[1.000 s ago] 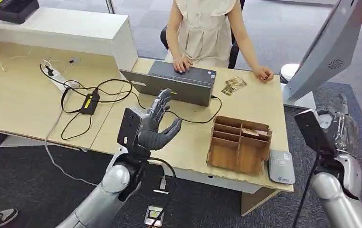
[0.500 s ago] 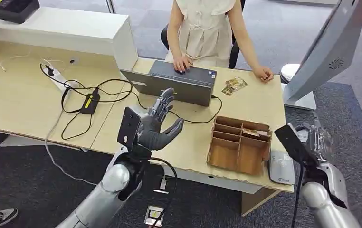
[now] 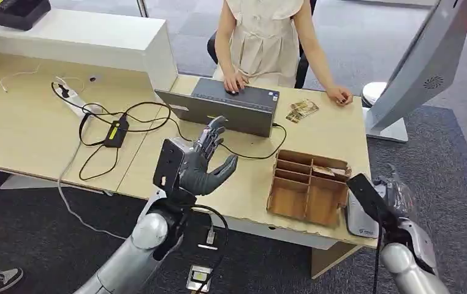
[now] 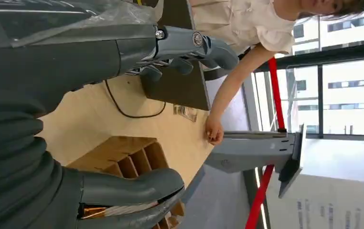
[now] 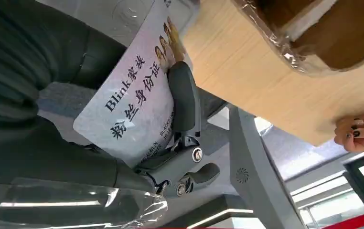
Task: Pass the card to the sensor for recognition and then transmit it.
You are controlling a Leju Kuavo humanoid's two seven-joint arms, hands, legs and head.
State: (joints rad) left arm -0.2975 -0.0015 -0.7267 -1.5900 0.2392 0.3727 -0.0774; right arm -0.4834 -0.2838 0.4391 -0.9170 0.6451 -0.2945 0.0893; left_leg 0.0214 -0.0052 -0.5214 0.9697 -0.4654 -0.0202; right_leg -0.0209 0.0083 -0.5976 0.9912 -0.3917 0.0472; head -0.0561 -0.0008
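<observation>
White card (image 5: 132,107) clamped in right hand (image 5: 137,143) fingers, long axis toward the desk (image 5: 247,71); left hand (image 3: 203,162) fingers apart.

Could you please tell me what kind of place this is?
Probably a reception or service counter, perhaps a mock one. A person sits behind the desk at a laptop, a wooden organizer and a grey card reader stand nearby, and a kiosk screen rises beside it.

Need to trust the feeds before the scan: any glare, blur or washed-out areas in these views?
Head view: even light, sharp on the card reader. Right wrist view: card print crisp in the right hand; plastic wrap glints. Left wrist view: windows blown out, left hand close and soft.
</observation>
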